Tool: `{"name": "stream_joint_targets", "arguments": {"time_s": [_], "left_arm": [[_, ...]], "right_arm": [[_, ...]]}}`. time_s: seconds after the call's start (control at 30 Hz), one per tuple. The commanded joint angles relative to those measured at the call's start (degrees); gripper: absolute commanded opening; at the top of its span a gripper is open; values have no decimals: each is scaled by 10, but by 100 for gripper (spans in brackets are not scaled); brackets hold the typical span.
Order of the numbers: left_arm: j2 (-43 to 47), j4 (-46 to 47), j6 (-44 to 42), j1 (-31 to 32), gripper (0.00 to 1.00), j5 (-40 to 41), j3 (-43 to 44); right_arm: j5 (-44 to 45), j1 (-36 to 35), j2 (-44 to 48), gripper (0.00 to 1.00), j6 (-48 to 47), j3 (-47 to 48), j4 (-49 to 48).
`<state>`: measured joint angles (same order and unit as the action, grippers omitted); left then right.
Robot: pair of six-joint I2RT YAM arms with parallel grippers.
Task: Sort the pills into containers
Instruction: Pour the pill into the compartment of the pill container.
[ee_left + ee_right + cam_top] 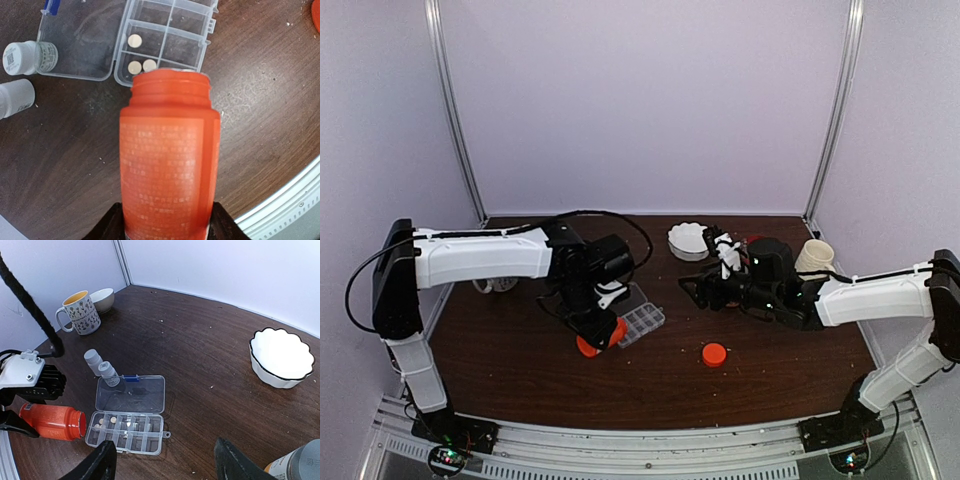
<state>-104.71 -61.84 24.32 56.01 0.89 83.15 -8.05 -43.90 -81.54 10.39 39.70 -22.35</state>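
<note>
Left gripper (pixel 167 227) clamps the orange bottle (pixel 167 150), its mouth at the organizer box (pixel 170 45). Overtipping could scatter pills (pixel 135 41). Right gripper (pixel 165 460) stands wide, empty.

Colours on the dark brown, wood-grained table (pixel 200 340)
An orange bottle (pixel 169 160) printed with pale text is seen, cream pills (pixel 134 40) in a clear box (pixel 187 47), and a mug (pixel 80 312) patterned with perhaps dark flowers.
</note>
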Motion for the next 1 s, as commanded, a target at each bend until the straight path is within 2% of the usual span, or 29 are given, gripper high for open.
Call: {"name": "stream_joint_targets", "arguments": {"time_s": [0.0, 0.73, 0.97], "left_arm": [[-14, -33, -16, -3, 0, -5, 35], [-60, -34, -35, -8, 0, 4, 49], [-60, -66, -37, -9, 0, 4, 77]], "right_arm": [[9, 0, -4, 70, -7, 8, 3], [9, 0, -8, 70, -12, 13, 13], [10, 0, -7, 70, -13, 14, 16]]}}
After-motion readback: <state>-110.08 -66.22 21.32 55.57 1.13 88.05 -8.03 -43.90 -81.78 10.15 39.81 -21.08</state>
